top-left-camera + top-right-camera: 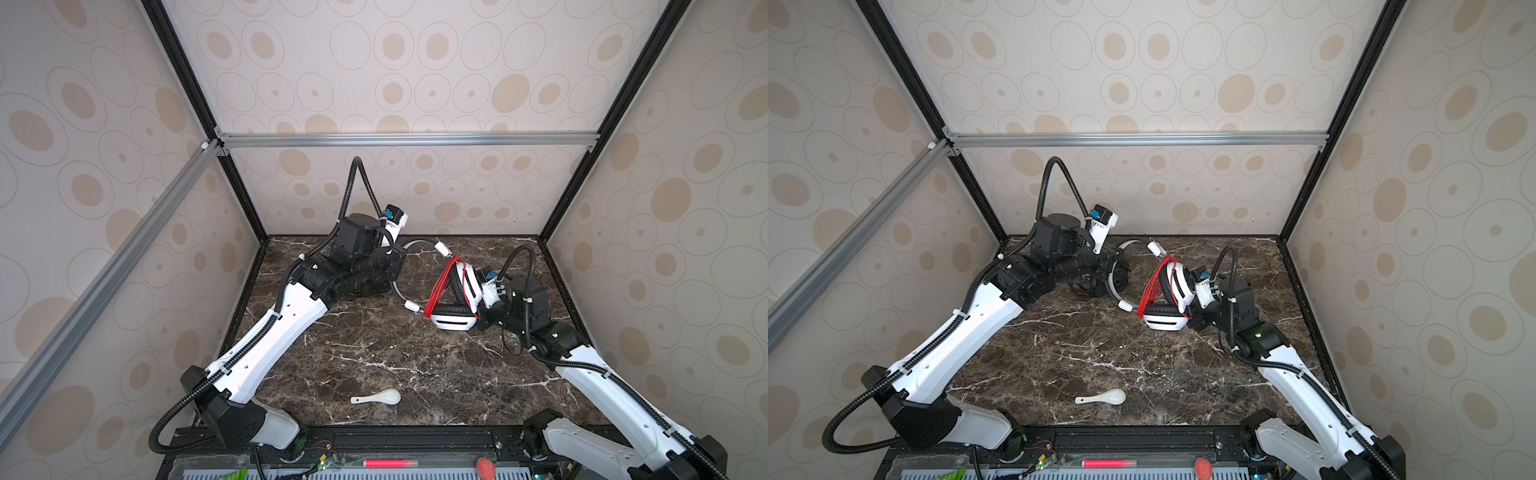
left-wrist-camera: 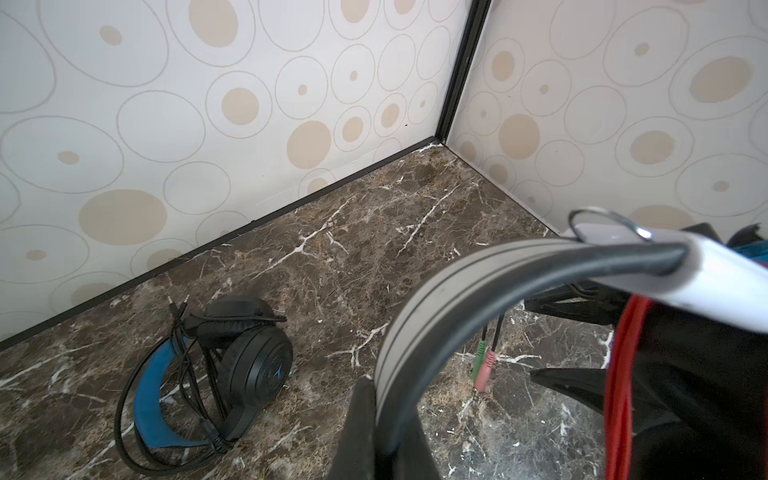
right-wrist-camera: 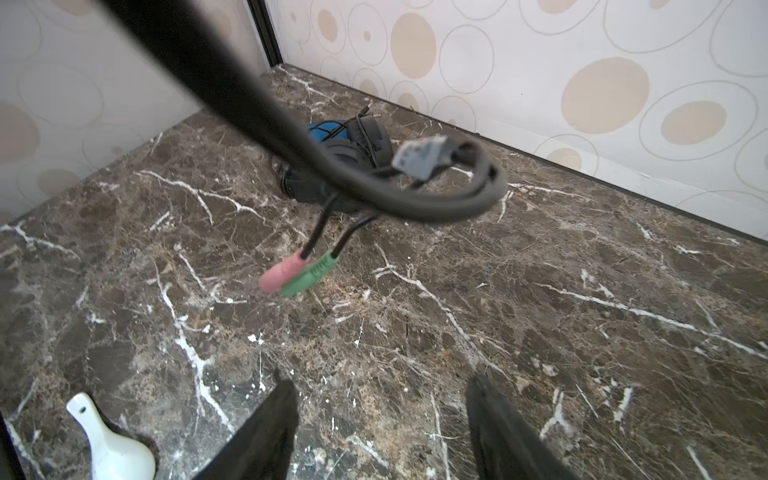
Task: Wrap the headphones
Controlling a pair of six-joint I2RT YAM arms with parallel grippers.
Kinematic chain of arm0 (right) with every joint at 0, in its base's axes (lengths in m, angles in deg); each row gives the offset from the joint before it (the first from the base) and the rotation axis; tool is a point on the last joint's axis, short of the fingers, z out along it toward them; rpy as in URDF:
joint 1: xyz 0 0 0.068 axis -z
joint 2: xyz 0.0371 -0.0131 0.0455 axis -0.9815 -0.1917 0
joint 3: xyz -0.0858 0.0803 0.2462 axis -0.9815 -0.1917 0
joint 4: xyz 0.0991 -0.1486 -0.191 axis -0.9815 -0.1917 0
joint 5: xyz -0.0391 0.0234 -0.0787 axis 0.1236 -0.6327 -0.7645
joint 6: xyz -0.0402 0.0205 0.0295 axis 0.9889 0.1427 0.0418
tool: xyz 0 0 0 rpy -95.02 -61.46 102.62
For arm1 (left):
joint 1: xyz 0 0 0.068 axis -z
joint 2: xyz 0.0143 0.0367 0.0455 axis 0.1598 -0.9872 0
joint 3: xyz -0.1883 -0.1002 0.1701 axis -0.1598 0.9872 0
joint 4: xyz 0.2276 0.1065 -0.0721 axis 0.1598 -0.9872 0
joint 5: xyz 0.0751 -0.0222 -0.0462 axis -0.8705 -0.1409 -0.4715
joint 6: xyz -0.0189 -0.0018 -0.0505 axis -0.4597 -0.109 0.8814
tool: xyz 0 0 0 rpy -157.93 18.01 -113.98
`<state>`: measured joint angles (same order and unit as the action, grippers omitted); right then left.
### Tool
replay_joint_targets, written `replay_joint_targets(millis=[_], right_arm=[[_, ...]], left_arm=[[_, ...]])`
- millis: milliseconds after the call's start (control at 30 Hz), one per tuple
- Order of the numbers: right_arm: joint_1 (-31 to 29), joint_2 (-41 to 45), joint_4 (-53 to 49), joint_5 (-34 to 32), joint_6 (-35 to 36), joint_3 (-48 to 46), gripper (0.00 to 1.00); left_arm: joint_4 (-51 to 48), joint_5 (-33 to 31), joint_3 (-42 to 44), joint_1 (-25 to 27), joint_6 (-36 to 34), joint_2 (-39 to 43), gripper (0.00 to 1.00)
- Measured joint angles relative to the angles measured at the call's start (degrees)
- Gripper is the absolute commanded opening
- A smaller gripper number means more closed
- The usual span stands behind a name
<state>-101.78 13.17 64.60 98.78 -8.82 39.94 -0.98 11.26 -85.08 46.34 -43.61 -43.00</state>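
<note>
The white headphones (image 1: pixel 453 322) stand at centre right in both top views, with the red cord (image 1: pixel 442 286) wound in several turns across the earcups. My left gripper (image 2: pixel 386 399) is shut on their grey headband (image 2: pixel 449 299). Pink and green plugs (image 3: pixel 295 274) dangle from the cord end above the table. My right gripper (image 3: pixel 382 384) is open and empty, low over the marble just to the right of the white earcups. The black headphones (image 2: pixel 232 365) with a blue inner band lie by the back wall, their thin cord bundled round them, partly under my left arm (image 1: pixel 1120 277).
A small white ceramic spoon (image 1: pixel 378 397) lies near the front edge of the marble table (image 1: pixel 374 353). The patterned walls and black frame posts close in the back and both sides. My left arm stretches across the left half toward the back.
</note>
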Motion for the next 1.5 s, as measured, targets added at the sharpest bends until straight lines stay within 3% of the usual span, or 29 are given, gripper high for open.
replay_joint_targets(millis=[500,1167,1367,1500], right_arm=[[4.6,6.0,4.7,4.1,-7.5,-3.7,0.74],[5.7,3.6,7.7,12.8,-10.0,-3.6,0.76],[5.9,1.2,9.6,12.8,-11.6,-3.6,0.71],[5.9,-0.4,11.5,12.3,-12.8,-3.6,0.60]], left_arm=[[-3.0,7.9,-3.6,-0.3,2.0,-2.5,0.00],[-3.7,12.1,-4.7,-0.3,2.6,-4.4,0.00],[-3.8,12.5,-5.0,-0.4,2.6,-5.0,0.00],[-3.9,12.5,-5.0,-0.4,2.6,-5.0,0.00]])
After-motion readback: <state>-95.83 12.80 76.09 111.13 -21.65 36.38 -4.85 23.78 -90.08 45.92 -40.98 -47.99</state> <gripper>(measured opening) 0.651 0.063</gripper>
